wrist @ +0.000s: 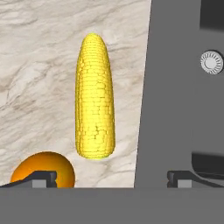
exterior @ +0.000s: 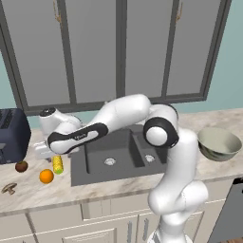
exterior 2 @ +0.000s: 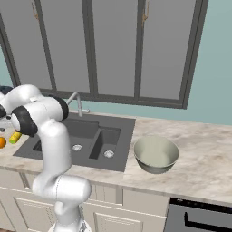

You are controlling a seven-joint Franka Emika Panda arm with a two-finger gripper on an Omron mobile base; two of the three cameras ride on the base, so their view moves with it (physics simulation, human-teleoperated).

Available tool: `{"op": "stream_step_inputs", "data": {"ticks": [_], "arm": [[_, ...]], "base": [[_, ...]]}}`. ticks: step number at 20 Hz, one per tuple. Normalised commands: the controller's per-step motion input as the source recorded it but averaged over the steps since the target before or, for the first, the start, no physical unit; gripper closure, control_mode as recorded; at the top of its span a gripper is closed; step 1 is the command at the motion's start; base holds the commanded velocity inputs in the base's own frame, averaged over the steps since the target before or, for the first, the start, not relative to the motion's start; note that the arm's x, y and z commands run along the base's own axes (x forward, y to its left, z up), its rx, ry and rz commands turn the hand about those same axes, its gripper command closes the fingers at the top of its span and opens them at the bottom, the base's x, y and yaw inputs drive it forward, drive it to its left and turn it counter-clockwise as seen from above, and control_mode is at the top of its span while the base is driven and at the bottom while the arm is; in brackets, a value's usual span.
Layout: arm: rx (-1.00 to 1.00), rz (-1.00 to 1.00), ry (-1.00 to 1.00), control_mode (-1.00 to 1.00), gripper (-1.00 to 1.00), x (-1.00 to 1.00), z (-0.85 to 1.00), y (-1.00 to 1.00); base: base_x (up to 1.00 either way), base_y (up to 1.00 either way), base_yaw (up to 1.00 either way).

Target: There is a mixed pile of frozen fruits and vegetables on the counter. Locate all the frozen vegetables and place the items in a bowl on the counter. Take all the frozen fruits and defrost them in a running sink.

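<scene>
The yellow corn cob [wrist: 95, 98] lies on the beige counter [wrist: 39, 65] beside the sink's left rim [wrist: 166, 87]. My gripper [wrist: 113, 179] hangs open above it, nothing between the fingertips. Seen from the left base, the gripper [exterior: 49, 153] hovers just over the corn [exterior: 58, 164]. The orange ball [exterior: 46, 176] sits close in front of the corn, the dark brown fruit [exterior: 21, 166] to its left, and the tan mushroom [exterior: 8, 188] near the counter's front edge. The grey-green bowl [exterior: 219, 144] stands empty right of the dark sink [exterior: 118, 156].
A dark blue toaster [exterior: 12, 135] stands at the back left, close behind the pile. The silver faucet [exterior 2: 78, 103] rises behind the sink. My arm reaches across the sink from the right. Windows line the wall behind the counter.
</scene>
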Motion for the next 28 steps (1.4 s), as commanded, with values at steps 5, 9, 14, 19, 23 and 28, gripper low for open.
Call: {"op": "stream_step_inputs", "data": {"ticks": [5, 9, 14, 19, 23, 28], "arm": [[-0.02, 0.0, 0.0, -1.0, -1.0, 0.16, -0.13, 0.06], [0.0, 0.0, 0.01, -1.0, -1.0, 0.18, -0.23, -0.01], [0.02, 0.0, 0.01, -1.0, -1.0, 0.07, -0.33, -0.09], [0.0, 0.0, 0.0, -1.0, -1.0, 0.03, -0.3, -0.01], [0.03, 0.0, 0.0, -1.0, -1.0, 0.0, -0.2, -0.04], [0.03, 0.0, -0.01, -1.0, -1.0, 0.01, -0.21, -0.03]], "base": [[0.0, 0.0, 0.0], [0.0, 0.0, 0.0], [0.0, 0.0, 0.0], [0.0, 0.0, 0.0], [0.0, 0.0, 0.0], [0.0, 0.0, 0.0]]}}
